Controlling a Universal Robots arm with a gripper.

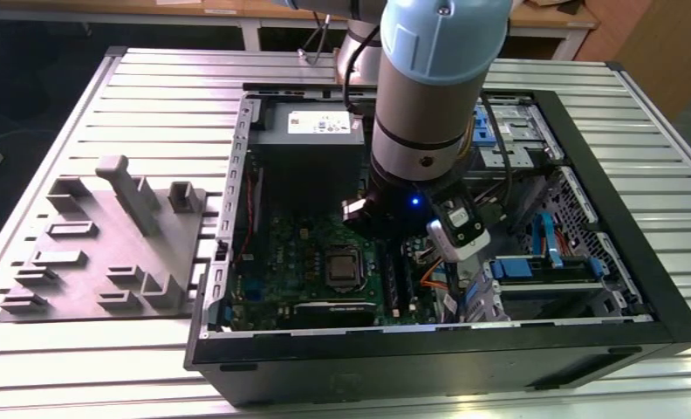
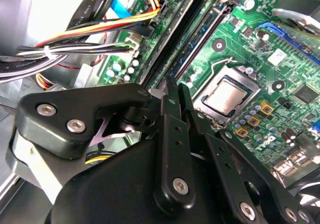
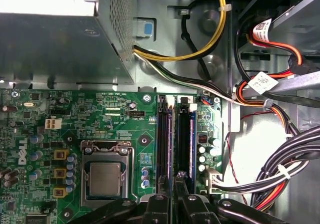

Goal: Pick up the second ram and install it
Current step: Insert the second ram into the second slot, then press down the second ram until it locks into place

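Wrist views close above motherboard (image 3: pixel 125 129)

Setting: a robotics lab or assembly test bench. Evidence: an opened desktop computer case (image 1: pixel 578 349) lies on a ribbed aluminium worktable (image 1: pixel 147 87), green motherboard (image 3: pixel 125 129) exposed; a grey moulded parts fixture (image 1: pixel 101 253) sits beside it; wooden benches stand behind.

An open computer case (image 1: pixel 625 262) sits mid-worktop (image 1: pixel 147 96); a grey fixture (image 1: pixel 101 253) lies near the worktop's edge on the exterior view's left.
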